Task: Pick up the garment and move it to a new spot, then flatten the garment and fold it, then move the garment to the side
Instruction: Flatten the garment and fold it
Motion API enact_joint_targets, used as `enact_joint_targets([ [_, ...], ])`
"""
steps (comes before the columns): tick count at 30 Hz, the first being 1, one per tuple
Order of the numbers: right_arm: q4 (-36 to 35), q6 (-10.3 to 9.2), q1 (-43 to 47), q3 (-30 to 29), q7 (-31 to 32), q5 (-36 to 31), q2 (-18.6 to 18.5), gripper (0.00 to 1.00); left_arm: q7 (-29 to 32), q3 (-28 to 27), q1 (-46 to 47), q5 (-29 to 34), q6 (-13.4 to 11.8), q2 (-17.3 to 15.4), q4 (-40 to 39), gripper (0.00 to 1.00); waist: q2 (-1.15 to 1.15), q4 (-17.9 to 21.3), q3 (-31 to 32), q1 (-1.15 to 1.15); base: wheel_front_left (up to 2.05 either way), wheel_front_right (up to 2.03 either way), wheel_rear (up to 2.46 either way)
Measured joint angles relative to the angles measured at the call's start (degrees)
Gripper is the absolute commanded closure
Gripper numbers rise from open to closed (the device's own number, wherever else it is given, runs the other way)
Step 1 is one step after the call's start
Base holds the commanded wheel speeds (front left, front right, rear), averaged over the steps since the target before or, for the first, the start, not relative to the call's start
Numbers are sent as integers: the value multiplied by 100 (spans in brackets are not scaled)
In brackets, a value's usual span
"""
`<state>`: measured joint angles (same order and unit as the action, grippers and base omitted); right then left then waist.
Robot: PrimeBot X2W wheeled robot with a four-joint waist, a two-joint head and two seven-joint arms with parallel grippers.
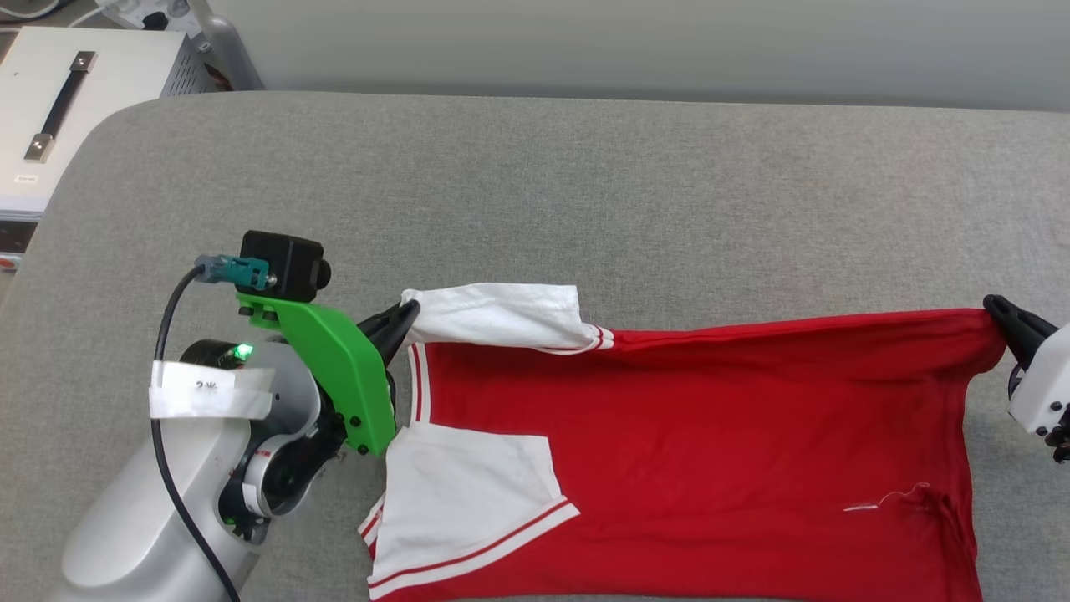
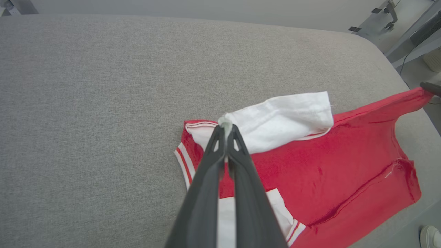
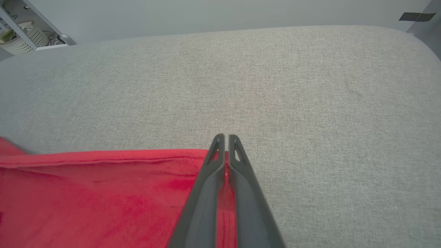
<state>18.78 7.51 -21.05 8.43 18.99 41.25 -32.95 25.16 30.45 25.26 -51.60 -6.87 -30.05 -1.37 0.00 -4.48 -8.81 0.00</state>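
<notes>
**Head view.** The garment [image 1: 710, 435] lies lengthwise across the grey fabric-covered desk [image 1: 585, 184], plain red side up, collar end toward 9 o'clock and hem toward 3 o'clock. My left forearm enters from 7 o'clock. Its wrist is turned so that the green bracket [image 1: 334, 359] faces up and the fingers point toward 2 o'clock. The left end effector [image 1: 403, 321] is clenched on the corner of the far white sleeve [image 1: 501, 318], which is folded in over the shoulder. The near white sleeve [image 1: 468, 493] lies flat at 7 o'clock of the red body. At 3 o'clock the right end effector [image 1: 1003, 313] points toward 10 o'clock and pinches the far hem corner. The far edge of the cloth runs nearly straight between the two grips. A white cabinet [image 1: 92, 100] stands beyond the desk at 10 o'clock.

**Left wrist view.** The left end effector [image 2: 225, 132] has both fingers pressed together, with a nub of white sleeve [image 2: 282, 119] caught at the tips. The garment [image 2: 327, 165] spreads away toward 4 o'clock. At 2 o'clock its red corner rises to the dark tip of the right end effector [image 2: 430, 88].

**Right wrist view.** The right end effector [image 3: 225, 141] is closed on the hem of the garment [image 3: 103, 193], with red cloth showing in the slit between the fingers. The hem stitching is plain here. Bare desk [image 3: 275, 86] extends toward 12 o'clock, and a shelf [image 3: 24, 34] stands at 10 o'clock.
</notes>
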Motion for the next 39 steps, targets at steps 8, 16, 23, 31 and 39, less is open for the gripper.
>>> enact_joint_targets([
  [8, -422, 0, 591, -141, -9, 41, 11, 100, -214, 30, -533, -43, -122, 0, -204, 100, 0, -30, 121, 0, 0, 0, 0],
  [16, -755, 0, 1425, -377, 110, 153, 101, 100, -358, 77, -1467, -122, -300, -86, -400, 100, 0, -81, 208, 0, 0, 0, 0],
  [23, -1085, 0, 1987, -532, 490, 230, 165, 100, -385, 200, -1923, -141, -377, -234, -375, 100, 0, -130, 281, 0, 0, 0, 0],
  [31, -1248, 0, 2219, -481, 753, 32, 172, 100, -293, 466, -2037, -130, -310, -202, 13, 100, 0, -134, 214, 0, 0, 0, 0],
  [39, -1160, 0, 2220, -297, 766, -121, 171, 99, -358, 621, -1979, -45, -136, -22, 470, 0, 0, -107, 53, 0, 0, 0, 0],
])
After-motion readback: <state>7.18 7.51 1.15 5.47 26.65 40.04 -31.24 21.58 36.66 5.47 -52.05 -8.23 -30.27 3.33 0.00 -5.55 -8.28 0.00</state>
